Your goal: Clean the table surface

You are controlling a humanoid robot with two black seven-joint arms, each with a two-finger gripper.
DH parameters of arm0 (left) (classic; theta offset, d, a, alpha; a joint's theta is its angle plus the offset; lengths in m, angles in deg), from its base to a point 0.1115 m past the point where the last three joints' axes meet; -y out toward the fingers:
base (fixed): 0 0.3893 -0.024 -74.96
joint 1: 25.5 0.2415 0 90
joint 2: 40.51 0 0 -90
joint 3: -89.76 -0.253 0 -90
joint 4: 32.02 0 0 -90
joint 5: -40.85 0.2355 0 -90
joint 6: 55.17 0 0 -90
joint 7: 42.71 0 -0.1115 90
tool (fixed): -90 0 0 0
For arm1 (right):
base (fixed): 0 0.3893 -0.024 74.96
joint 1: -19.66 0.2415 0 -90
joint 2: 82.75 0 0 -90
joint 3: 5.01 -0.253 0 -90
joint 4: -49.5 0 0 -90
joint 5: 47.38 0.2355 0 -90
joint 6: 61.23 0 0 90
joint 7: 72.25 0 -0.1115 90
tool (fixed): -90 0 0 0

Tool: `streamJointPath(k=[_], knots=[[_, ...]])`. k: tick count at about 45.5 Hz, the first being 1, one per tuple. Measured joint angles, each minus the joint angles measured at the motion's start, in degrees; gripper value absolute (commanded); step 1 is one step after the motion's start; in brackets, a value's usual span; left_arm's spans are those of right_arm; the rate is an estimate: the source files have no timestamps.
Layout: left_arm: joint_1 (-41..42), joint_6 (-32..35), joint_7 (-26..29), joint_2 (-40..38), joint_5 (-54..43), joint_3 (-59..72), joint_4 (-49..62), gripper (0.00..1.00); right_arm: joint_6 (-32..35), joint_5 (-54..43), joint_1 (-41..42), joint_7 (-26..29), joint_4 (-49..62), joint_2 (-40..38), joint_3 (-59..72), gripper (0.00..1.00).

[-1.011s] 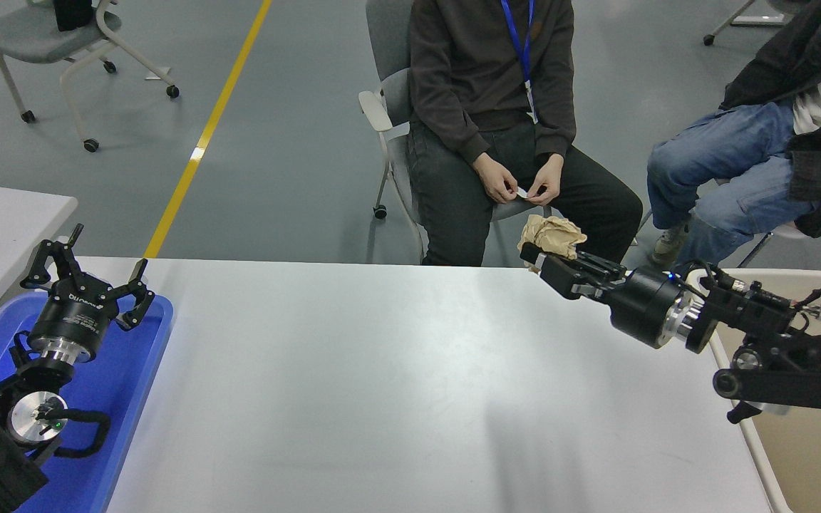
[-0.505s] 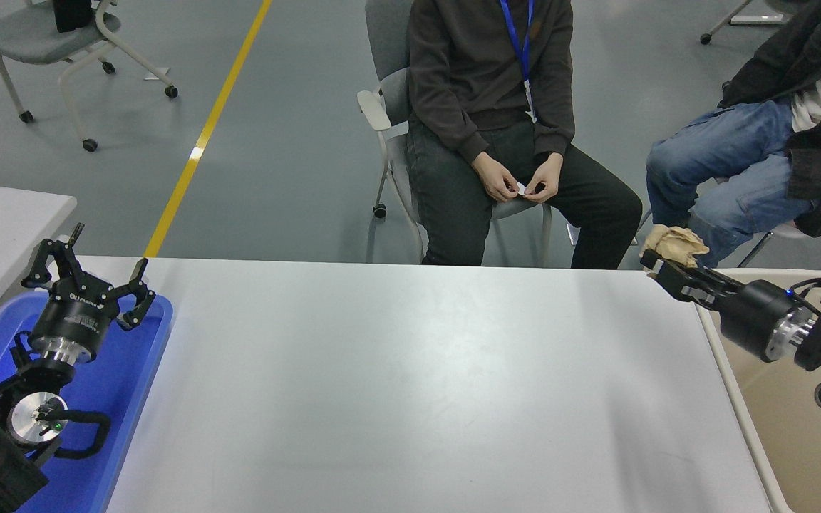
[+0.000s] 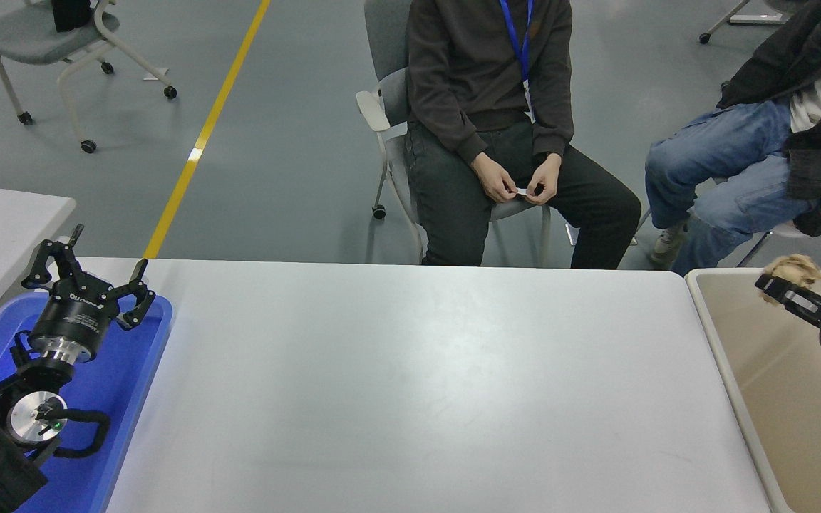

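The right hand (image 3: 774,283) reaches in from the right edge, its black fingers (image 3: 789,294) clamped together on a crumpled wad of brown paper (image 3: 792,268) that bulges out above the fingertips. Hand and wad hang over the beige bin (image 3: 727,370), near its far rim; the bin stands just beside the right end of the table surface (image 3: 417,385). The wad touches neither the bin nor the table. Only the fingers and part of the wrist of this arm are in view; the remainder is cut off by the picture's edge. The table surface spreads across the middle of the view, light grey-white and smooth, with rounded far corners. At the lower left the left hand (image 3: 90,274) is parked over a blue tray (image 3: 136,370) at the table's left end, its fingers spread wide apart and holding nothing. A corner of a second, smaller table (image 3: 4,221) shows at the left edge. Beyond the far side a person in dark clothes (image 3: 485,85) sits on a chair, pinching a small white scrap (image 3: 522,191) between both hands, and another person in blue jeans (image 3: 731,164) sits at the upper right. An empty wheeled chair (image 3: 47,35) stands on the grey floor at the upper left, beside a yellow floor line (image 3: 204,135).
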Motion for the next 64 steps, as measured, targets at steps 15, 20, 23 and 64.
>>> streamJointPath(k=[15, 20, 23, 64], knots=[[0.00, 0.00, 0.04, 0.00, -0.01, 0.00, 0.00, 1.00, 8.42, 2.65, -9.23, 0.07, 21.06, 9.70, -6.33, 0.00], [0.00, 0.00, 0.04, 0.00, 0.00, 0.00, 0.01, 1.00, 10.63, 3.33, -11.48, 0.25, 26.72, 12.75, -8.36, 0.00], [0.00, 0.00, 0.04, 0.00, 0.00, 0.00, 0.01, 1.00, 11.57, 3.80, -12.44, 0.36, 28.92, 13.96, -9.22, 0.00], [0.00, 0.00, 0.06, 0.00, 0.00, 0.00, 0.01, 1.00, 7.91, 12.01, -18.60, 11.57, 41.50, 25.30, -13.19, 0.00]])
